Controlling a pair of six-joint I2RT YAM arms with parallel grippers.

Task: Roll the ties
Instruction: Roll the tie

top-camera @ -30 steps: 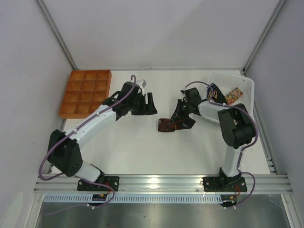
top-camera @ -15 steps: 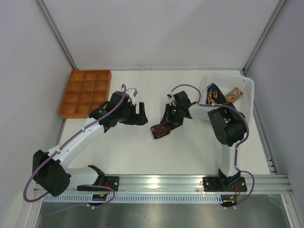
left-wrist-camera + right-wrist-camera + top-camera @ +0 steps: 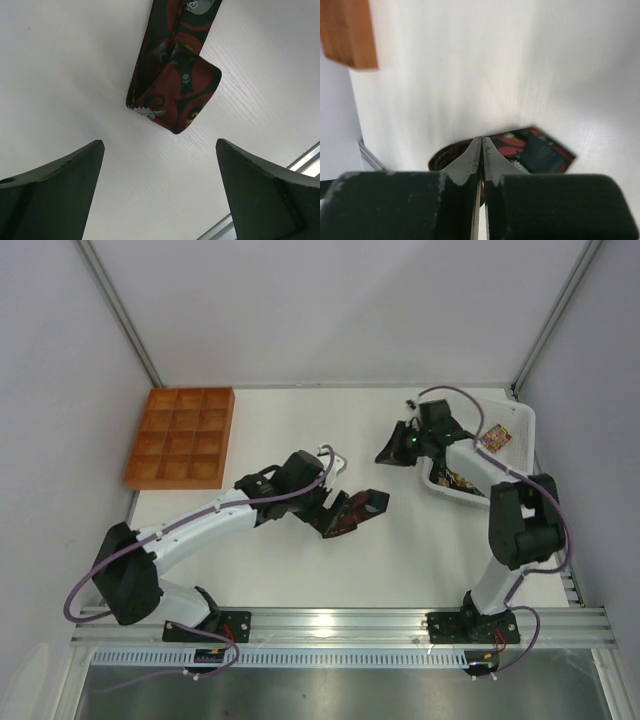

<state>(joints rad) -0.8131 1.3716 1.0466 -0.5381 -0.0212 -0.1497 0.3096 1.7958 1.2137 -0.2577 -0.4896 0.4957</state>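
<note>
White table point(image 3: 300, 570): 1 maroon tie point(image 3: 172, 95) lies folded, well right of orange tray point(image 3: 180, 437). My left gripper point(image 3: 160, 145) gapes just short of tie, empty; right gripper point(image 3: 481, 142) pinched closed, empty. Judge tie soft, light, slippy: I'd pinch folded end.

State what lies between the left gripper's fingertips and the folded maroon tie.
Only bare white table. The left wrist view shows the left gripper, jaws wide open, stopped short of the maroon tie and not touching it.

Maroon tie point(image 3: 172, 92) with black swirls and grey-and-gold motifs on the white table point(image 3: 300, 570); orange tray point(image 3: 180, 437) at the table's far-left corner.
</note>
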